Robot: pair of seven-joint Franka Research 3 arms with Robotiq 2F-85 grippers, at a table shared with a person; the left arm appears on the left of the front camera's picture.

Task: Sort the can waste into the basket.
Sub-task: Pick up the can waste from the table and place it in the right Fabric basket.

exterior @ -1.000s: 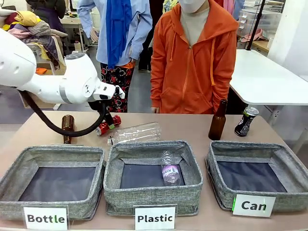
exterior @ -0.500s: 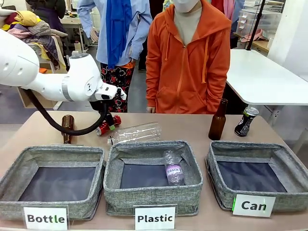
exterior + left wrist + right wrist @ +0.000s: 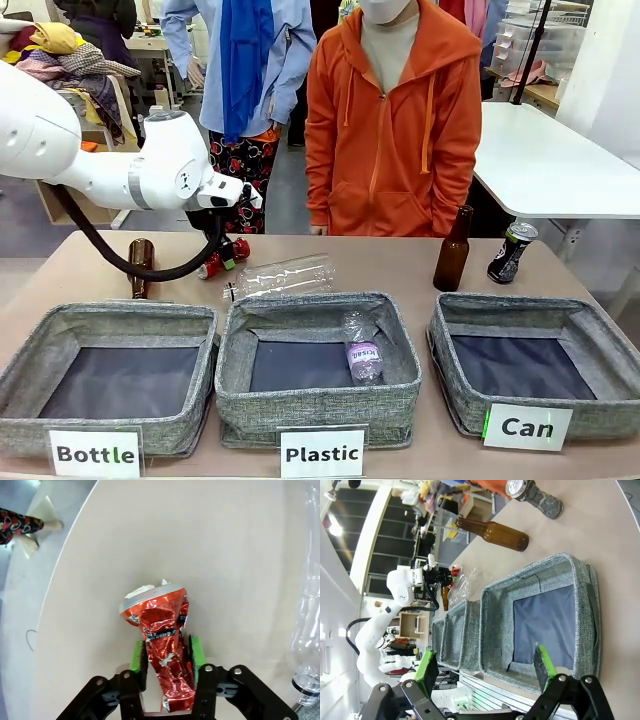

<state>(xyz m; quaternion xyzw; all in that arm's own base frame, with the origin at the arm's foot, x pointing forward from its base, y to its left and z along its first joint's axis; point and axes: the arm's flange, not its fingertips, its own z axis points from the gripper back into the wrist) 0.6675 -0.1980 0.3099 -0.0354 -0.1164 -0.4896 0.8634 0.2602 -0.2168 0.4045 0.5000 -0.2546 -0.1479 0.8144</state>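
Note:
The crushed shiny red can (image 3: 161, 630) lies at the far left of the table, and my left gripper (image 3: 166, 651) is shut on it, green pads pressing both sides. In the front view the left gripper (image 3: 224, 256) holds the red can (image 3: 238, 248) at or just above the tabletop. The black can with a green rim (image 3: 511, 251) stands upright at the far right, behind the grey "Can" basket (image 3: 442, 340). My right gripper (image 3: 486, 666) is open and hovers off the near side of the Can basket (image 3: 540, 569), with the black can (image 3: 534, 495) beyond it.
A clear plastic bottle (image 3: 280, 275) lies right of the red can and a brown bottle (image 3: 140, 265) lies to its left. Another brown bottle (image 3: 453, 250) stands beside the black can. The "Plastic" basket (image 3: 318, 405) holds a small bottle (image 3: 361, 350); the "Bottle" basket (image 3: 30, 345) sits left. A person in orange (image 3: 395, 130) stands at the far side.
The left gripper with the red can has moved slightly down. The small bottle in the Plastic basket has rolled a little. The person has stepped slightly left.

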